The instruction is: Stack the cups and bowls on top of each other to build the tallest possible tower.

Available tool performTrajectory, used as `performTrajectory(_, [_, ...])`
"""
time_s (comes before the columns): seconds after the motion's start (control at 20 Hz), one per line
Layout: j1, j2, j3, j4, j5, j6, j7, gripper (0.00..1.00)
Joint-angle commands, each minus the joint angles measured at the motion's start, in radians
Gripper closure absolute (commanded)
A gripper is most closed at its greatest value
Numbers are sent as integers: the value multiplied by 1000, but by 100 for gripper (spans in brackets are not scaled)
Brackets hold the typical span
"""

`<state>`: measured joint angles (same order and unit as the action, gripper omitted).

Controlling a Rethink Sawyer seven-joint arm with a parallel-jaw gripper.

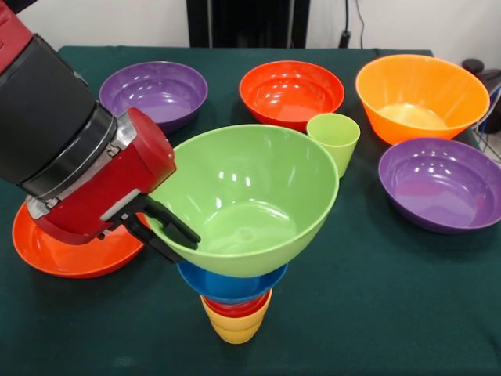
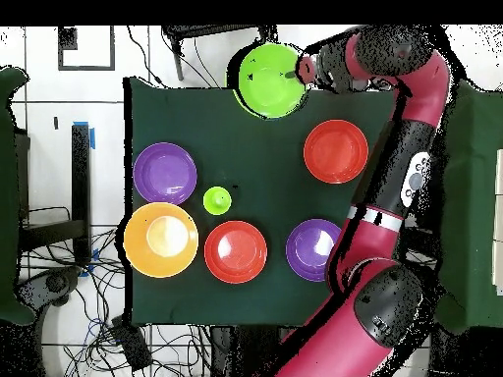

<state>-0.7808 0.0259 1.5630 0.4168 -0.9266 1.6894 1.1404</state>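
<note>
Currently we pinch the wide light-green plastic bowl [image 1: 249, 197] by its rim with our end effector [image 1: 166, 232], fingers closed across the wall, holding it just above the tower [image 1: 235, 301] near the table's [image 1: 376, 313] edge.

Bright, even light falls from above, and white glare spots sit inside the green bowl [image 1: 246, 196] just beside the gripper [image 1: 168, 235], and on the orange bowl [image 1: 421, 94] well away from it. Shadows on the green table [image 1: 376, 298] are soft and faint. The front view is sharp beyond the gripper, slightly soft on the arm [image 1: 55, 117] behind it.
</note>
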Motion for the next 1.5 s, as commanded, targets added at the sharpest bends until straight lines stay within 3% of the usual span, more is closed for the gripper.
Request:
performTrajectory(0.05, [45,9,-55,-97,-69,-8,-221,100])
performTrajectory(0.55, [42,4,-60,-101,-91,-20,-248,100])
performTrajectory(1.5, [5,3,-152,10,-9,-132,-196,100])
